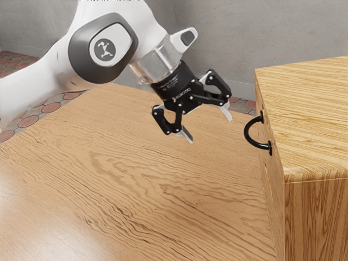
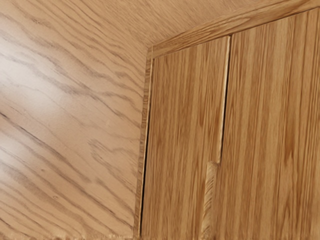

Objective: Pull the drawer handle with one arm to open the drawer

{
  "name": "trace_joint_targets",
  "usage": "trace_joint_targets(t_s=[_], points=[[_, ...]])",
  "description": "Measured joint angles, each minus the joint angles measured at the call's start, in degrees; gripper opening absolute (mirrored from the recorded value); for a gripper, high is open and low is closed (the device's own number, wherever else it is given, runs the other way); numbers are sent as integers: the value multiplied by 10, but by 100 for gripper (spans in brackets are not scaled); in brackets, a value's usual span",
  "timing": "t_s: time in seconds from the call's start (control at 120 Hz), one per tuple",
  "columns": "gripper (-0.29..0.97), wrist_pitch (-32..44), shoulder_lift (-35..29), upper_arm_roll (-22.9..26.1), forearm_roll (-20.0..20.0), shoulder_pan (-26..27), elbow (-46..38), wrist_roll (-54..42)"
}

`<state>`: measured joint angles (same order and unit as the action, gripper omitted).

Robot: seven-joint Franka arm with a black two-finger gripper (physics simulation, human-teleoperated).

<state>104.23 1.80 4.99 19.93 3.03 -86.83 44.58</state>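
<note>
Exterior view, centre: we are hovering our end effector (image 1: 208, 127), spread and empty, over the worktop (image 1: 109, 179), facing the handle (image 1: 252, 134) on the cabinet (image 1: 310, 109) at right, probably to hook it.

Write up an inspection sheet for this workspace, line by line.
Surface: wooden table, strong grain.
Job's things: wooden cabinet at the exterior view's right; black curved handle on its front, untouched.
Clutter: nothing seen.
Grippers: tool open, in the air above the table, short of the handle.
Cables: nothing seen.
Surroundings: grey wall behind; patterned tile floor.
</note>
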Motion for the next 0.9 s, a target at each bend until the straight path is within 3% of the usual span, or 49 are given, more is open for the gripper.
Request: trace_joint_targets(t_s=[0.458,0.9], points=[[68,11,5,12,-2,7,12,25],[68,12,-11,9,-3,52,-19,39]])
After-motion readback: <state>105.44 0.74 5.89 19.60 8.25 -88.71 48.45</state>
